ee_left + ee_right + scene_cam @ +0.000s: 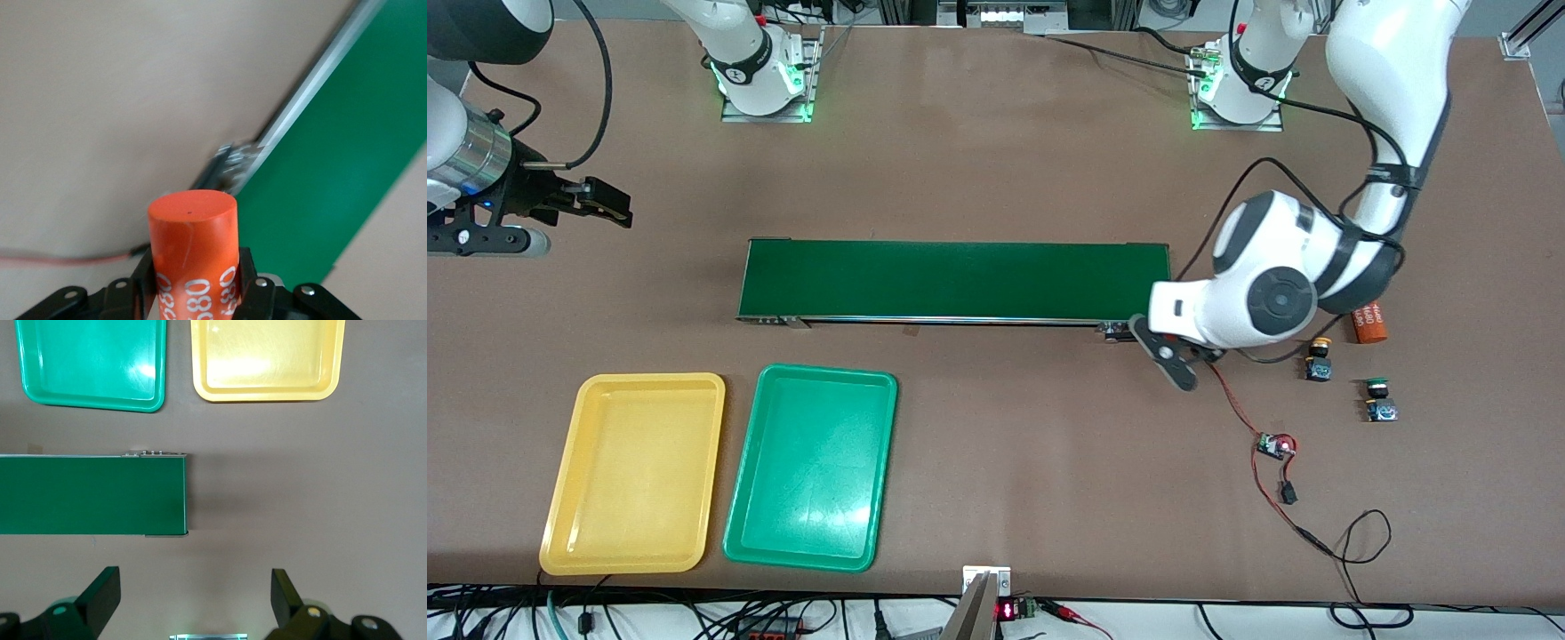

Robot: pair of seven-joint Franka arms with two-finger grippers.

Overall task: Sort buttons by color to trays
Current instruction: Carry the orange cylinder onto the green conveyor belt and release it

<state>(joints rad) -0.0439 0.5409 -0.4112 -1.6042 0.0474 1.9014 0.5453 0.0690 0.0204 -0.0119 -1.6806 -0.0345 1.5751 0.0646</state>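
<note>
My left gripper point(193, 293) is clamped on an orange cylinder point(193, 247) printed "680", over the conveyor belt's point(956, 280) end. My right gripper point(193, 600) waits, jaws spread. A yellow button point(1319, 358) and green button point(1379, 399) sit at my left arm's end of the worktop point(1005, 160); the yellow tray point(636, 471) and green tray point(811, 467) lie toward my right arm's end.

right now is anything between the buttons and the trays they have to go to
Yes. The left tool is shut on an orange cylinder, not a button, at the conveyor belt end. The yellow button and green button sit toward the left arm's end; a red cable and a small circuit board lie between them and the yellow tray and green tray.
</note>
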